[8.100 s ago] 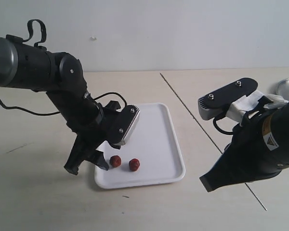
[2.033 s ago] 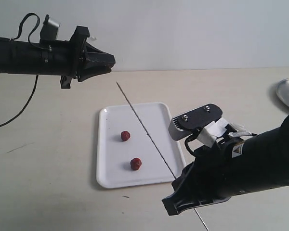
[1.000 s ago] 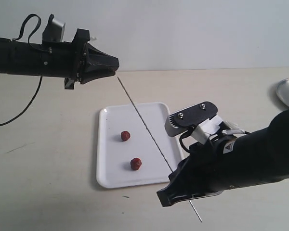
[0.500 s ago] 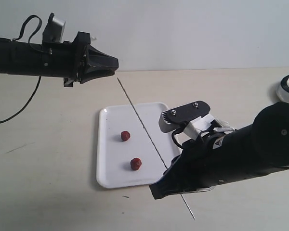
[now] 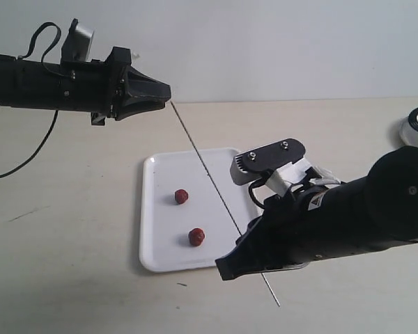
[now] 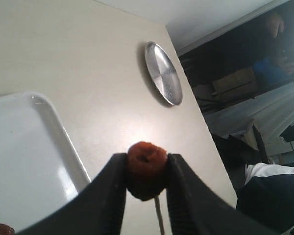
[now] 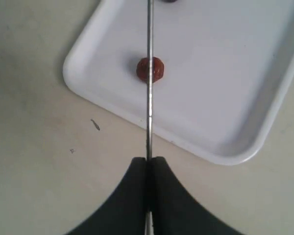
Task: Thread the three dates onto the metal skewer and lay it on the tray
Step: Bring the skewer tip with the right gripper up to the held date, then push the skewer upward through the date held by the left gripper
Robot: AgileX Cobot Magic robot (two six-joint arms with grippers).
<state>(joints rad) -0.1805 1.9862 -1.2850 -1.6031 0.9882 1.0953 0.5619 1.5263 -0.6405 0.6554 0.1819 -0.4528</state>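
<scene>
Since a second ago the right arm has edged toward the tray, lifting the metal skewer tip to the left jaws at 11 o'clock. Left jaws pinch one date; right jaws are clamped on the skewer. Two more dates lie on the tray's 9 o'clock half.

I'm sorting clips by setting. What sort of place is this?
Probably a robotics lab or test room: a bare beige table against a plain wall, the black left arm and right arm over it, and dim clutter beyond the table's edge.
</scene>
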